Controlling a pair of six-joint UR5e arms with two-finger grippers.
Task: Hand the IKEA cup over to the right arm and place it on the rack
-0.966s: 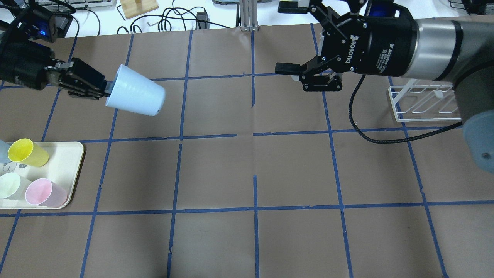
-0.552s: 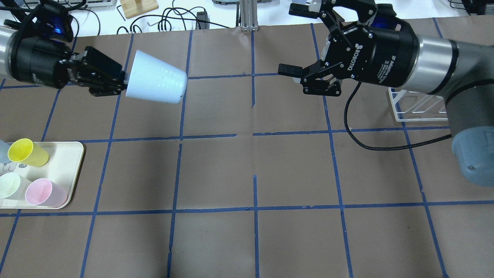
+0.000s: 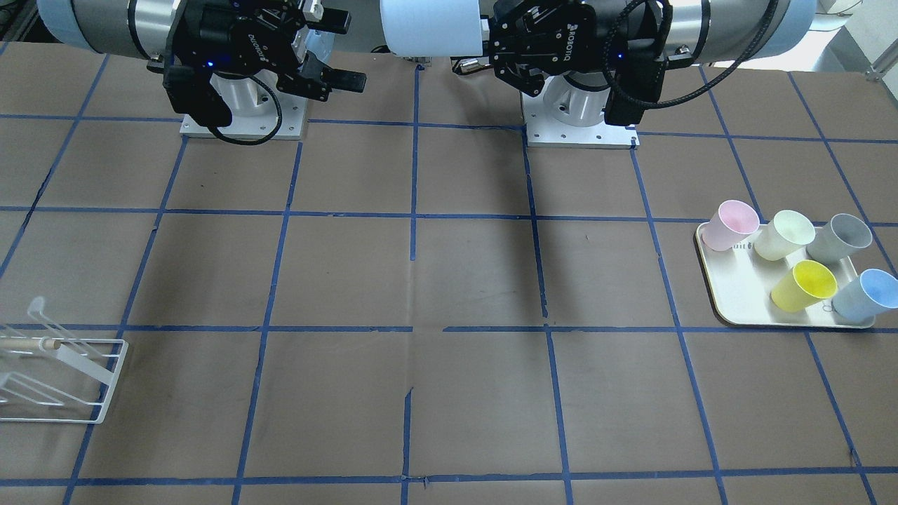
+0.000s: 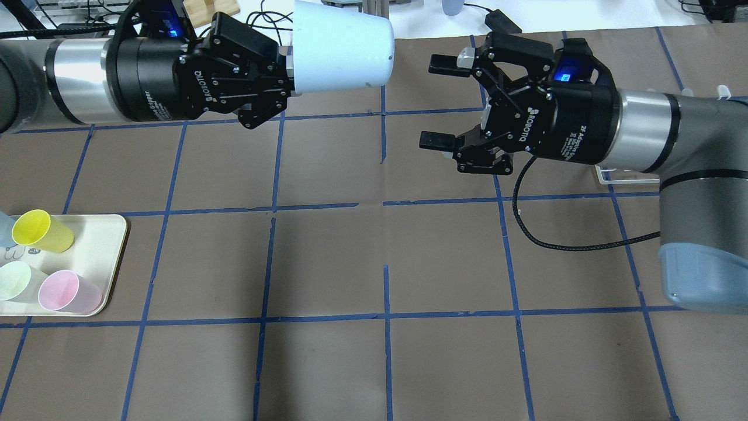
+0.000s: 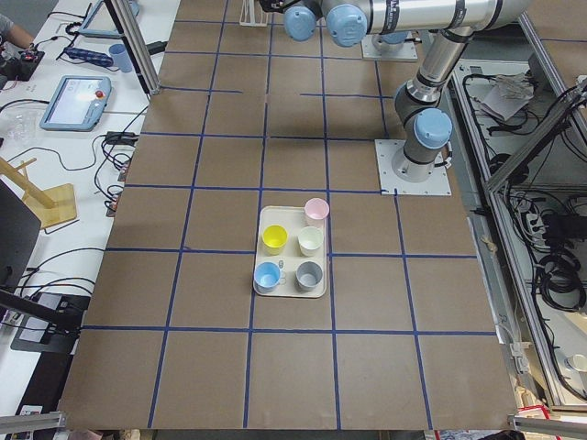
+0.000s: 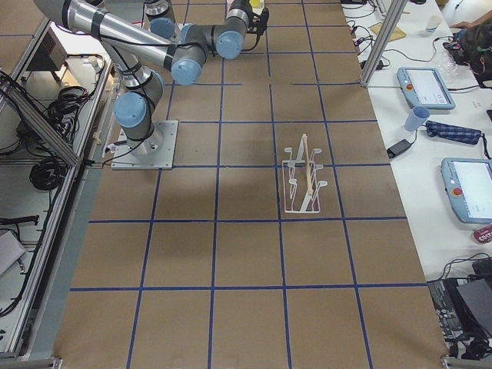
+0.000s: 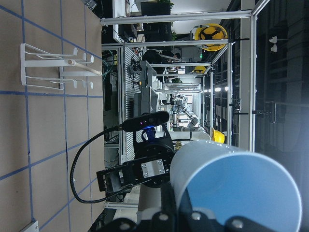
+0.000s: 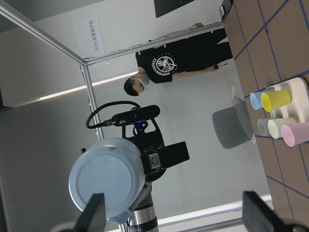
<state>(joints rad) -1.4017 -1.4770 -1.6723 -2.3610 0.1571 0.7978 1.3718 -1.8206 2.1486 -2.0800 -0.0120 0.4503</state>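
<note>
My left gripper (image 4: 287, 61) is shut on the rim of the IKEA cup (image 4: 342, 52), a pale blue tumbler. It holds the cup on its side, high above the table, base pointing at the right arm. The cup also shows in the front view (image 3: 431, 28) and in the left wrist view (image 7: 236, 188). My right gripper (image 4: 436, 102) is open and empty, a short gap from the cup's base, jaws wide. In the right wrist view the cup's base (image 8: 107, 179) sits towards one finger (image 8: 95, 215). The white wire rack (image 3: 56, 379) stands at the table's right end, also seen from the side (image 6: 304, 181).
A cream tray (image 3: 744, 301) at the table's left end holds a second blue cup (image 3: 866, 294), a grey cup (image 3: 838, 238) and yellow, pink and pale green cups. A black cable (image 4: 561, 240) hangs from the right wrist. A person stands beyond the table (image 8: 159, 67).
My left gripper has carried the cup up and to the right, towards the table's middle. My right gripper has stayed open and shifted a little to face the cup's base.
</note>
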